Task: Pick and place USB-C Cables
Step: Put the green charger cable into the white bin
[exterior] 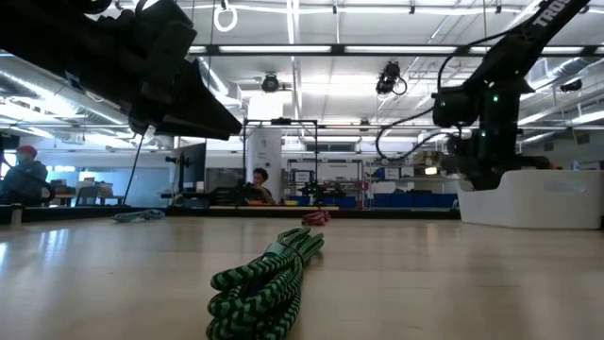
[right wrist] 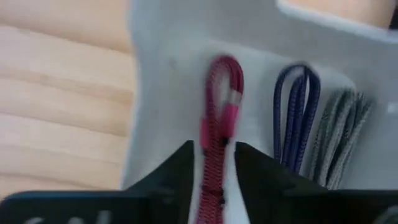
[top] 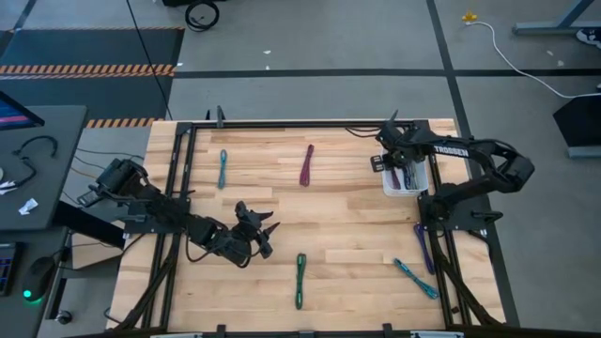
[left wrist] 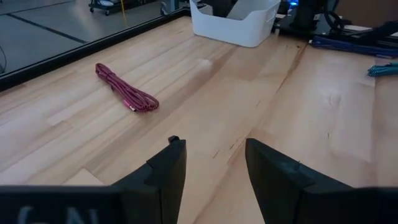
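My right gripper (right wrist: 214,155) hovers over the white bin (top: 406,178) at the table's far right and is partly open over a red USB-C cable (right wrist: 217,112). A blue cable (right wrist: 295,112) and a grey one (right wrist: 339,137) lie in the bin. On the table lie a teal cable (top: 223,169), a maroon one (top: 307,164), a green one (top: 300,280), a second teal one (top: 415,279) and a purple one (top: 424,246). My left gripper (left wrist: 214,168) is open above bare wood near the table's middle, left of centre (top: 263,233). My right gripper has its two open fingers either side of the red cable bundle at a stretch behind the looped end (right wrist: 214,146), coming from above and pointing down into the bin. The bundle runs along the fingers and its loop (right wrist: 224,78) reaches past the tips. Whether the loop touches the bin's floor, I cannot tell.
The bin's walls (right wrist: 155,93) close in around the right gripper. A black frame rail (top: 282,124) runs along the far edge, and the arm bases stand at both sides. In the low view the green cable (exterior: 269,279) lies nearest. People sit in the room behind the table.
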